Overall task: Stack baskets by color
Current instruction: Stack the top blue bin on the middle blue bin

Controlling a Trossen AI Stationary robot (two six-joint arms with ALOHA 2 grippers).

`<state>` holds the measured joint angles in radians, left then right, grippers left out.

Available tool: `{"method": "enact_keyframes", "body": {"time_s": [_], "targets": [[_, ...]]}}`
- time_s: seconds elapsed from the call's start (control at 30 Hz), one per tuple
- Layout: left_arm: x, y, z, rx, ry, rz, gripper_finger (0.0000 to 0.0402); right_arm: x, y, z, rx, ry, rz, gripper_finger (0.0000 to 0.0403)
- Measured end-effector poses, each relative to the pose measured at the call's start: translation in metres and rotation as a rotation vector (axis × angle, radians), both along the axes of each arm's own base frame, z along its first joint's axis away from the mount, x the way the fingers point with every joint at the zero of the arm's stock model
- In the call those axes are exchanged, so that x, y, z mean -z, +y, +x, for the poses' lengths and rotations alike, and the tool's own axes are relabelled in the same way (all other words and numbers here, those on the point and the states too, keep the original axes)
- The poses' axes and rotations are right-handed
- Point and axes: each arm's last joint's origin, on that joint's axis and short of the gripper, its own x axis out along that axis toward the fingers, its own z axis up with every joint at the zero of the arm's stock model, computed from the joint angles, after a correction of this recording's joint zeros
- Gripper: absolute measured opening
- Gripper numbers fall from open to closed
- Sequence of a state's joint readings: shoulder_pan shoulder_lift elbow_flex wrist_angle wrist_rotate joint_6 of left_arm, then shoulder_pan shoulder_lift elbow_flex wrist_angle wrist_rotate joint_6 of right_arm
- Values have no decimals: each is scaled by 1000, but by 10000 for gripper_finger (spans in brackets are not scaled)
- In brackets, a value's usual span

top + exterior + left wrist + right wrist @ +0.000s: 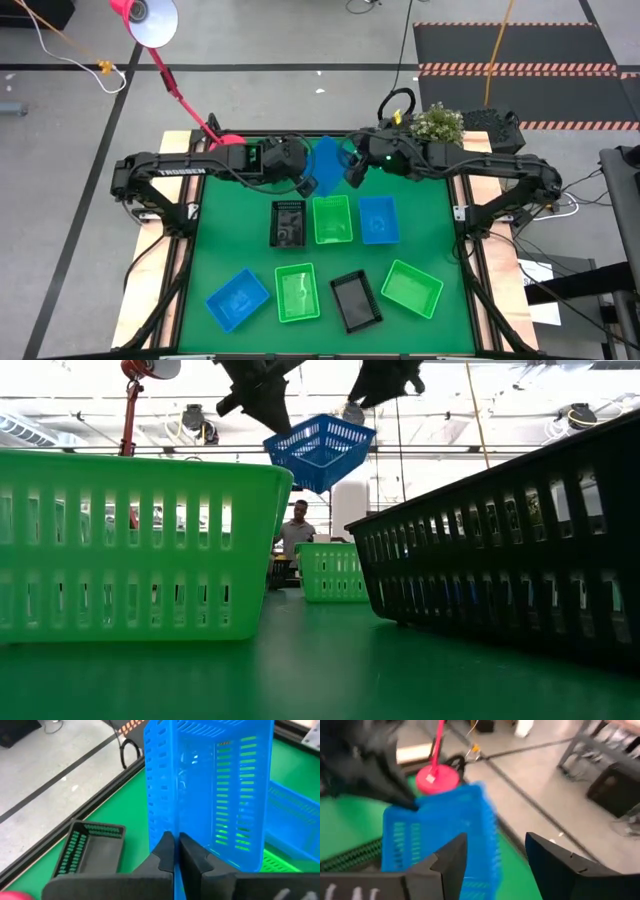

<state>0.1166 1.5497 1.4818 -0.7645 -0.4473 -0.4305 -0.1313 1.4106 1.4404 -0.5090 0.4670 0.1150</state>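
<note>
Above the far edge of the table, between my two arms, the blue basket hangs tilted in the air. My left gripper is clenched on its rim. My right gripper stands spread just beside the opposite wall, not yet on it.

To do this well, as I judge it: close the right on the wall squarely before the left lets go, then level the basket and lower it into the blue basket in the far row.

Table: green mat. Far row: black, green, blue baskets side by side. Near row: blue, green, black, green, scattered apart.

Room: grey floor, pink lamp base at the table's far left corner, a person standing well behind.
</note>
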Motion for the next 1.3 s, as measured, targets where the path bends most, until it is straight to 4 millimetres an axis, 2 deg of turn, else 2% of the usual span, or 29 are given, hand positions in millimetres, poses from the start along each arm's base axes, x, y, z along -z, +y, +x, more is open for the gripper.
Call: {"method": "enact_keyframes", "body": {"time_s": [0.3,0.5,0.87,1.03,1.2,1.3], "targets": [[3,3,4,4,2,1,5,25,-5,19,-38,83,23,157],[7,3,5,9,27,-5,5,19,-6,20,-24,39,-3,135],[6,2,6,23,18,-13,5,27,-15,17,0,143,-44,149],[6,2,6,23,16,-13,14,27,-23,15,22,137,-36,104],[6,3,6,30,16,-7,6,32,-27,15,-19,143,-19,24],[6,2,6,32,16,-7,10,36,-27,14,-21,158,-19,11]]}}
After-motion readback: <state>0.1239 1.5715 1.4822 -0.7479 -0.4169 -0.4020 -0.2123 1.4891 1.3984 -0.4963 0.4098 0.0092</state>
